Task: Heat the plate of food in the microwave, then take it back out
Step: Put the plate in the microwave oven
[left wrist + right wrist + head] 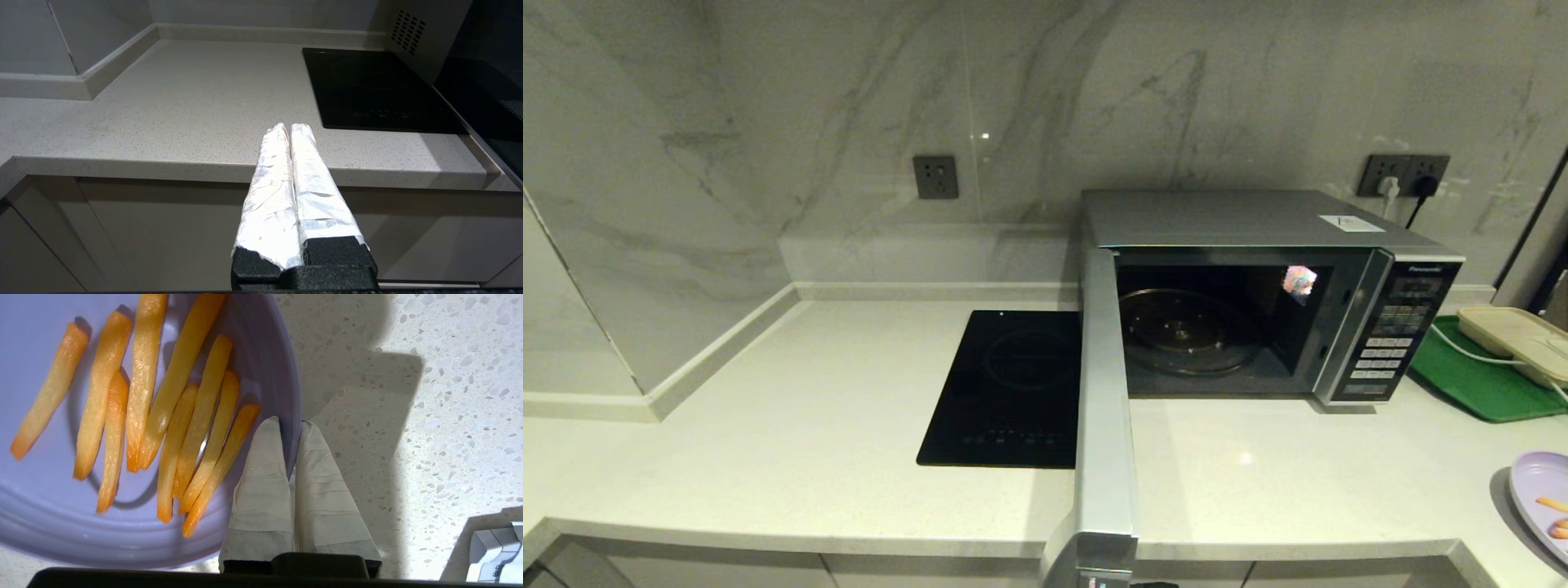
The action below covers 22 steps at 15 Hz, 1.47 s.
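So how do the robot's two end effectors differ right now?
The right end effector is shut on the rim of the plate of food; the left end effector is shut on nothing. The right sits over the counter; the left hangs before its front edge. Both have wrapped fingers.

black hob (pixel 1010 392) set in the pale counter (pixel 768 441) — beige container (pixel 1515 335) on a green tray (pixel 1478 384).

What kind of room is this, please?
Most likely a home kitchen: a microwave with its door open stands on a pale stone counter, a black glass hob is set into it, and marble-look walls carry sockets.
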Motion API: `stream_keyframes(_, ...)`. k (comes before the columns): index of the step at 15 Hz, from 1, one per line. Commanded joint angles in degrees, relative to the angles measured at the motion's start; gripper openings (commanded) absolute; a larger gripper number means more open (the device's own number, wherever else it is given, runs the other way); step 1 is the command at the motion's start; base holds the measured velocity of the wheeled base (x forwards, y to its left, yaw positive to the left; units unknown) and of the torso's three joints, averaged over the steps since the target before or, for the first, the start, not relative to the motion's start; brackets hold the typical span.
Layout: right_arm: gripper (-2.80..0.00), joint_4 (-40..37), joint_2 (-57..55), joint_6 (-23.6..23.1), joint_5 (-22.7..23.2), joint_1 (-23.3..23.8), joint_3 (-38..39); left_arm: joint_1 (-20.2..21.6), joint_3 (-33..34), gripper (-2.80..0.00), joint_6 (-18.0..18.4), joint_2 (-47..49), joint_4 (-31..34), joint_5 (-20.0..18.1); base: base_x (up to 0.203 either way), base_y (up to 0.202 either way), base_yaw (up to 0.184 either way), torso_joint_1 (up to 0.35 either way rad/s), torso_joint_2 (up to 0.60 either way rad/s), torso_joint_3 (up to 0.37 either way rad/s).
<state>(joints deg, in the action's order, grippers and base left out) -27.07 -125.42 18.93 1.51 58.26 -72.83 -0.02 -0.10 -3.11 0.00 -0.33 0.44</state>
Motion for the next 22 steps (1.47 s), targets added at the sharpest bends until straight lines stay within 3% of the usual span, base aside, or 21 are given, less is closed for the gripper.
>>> stream_keyframes(1, -2.80, -0.3, -0.3, 0.1, 0.0, 0.0, 0.1, 0.0, 0.0, -2.80, -0.1, 0.0, 0.0, 0.0, 0.000, 0.000, 0.000, 0.000, 0.00, 0.000)
stream_keyframes(4, -2.80, -0.3, 0.4, 0.1, 0.3, 0.0, 0.1, 0.0, 0.0, -2.80, -0.1, 0.0, 0.0, 0.0, 0.000, 0.000, 0.000, 0.000, 0.00, 0.000)
stream_keyframes(6, -2.80, -0.4, 2.2, 0.0, 3.1, 0.0, 0.2, 0.0, 0.0, -2.80, -0.1, 0.0, 0.0, 0.0, 0.000, 0.000, 0.000, 0.000, 0.00, 0.000)
stream_keyframes(16, -2.80, -0.9, 13.7, -11.3, 9.8, -0.5, 9.8, 0.0, 0.0, -2.80, -0.1, 0.0, 0.0, 0.0, 0.000, 0.000, 0.000, 0.000, 0.00, 0.000)
stream_keyframes(20, -2.80, -1.7, 14.7, -13.2, 13.3, -1.7, 12.9, 0.0, 0.0, -2.80, 0.0, 0.0, 0.0, 0.0, 0.000, 0.000, 0.000, 0.000, 0.00, 0.000)
stream_keyframes(22, -2.80, -3.3, 15.3, -13.2, 17.9, -2.2, 13.2, 0.0, 0.0, -2.80, 0.0, 0.0, 0.0, 0.0, 0.000, 0.000, 0.000, 0.000, 0.00, 0.000)
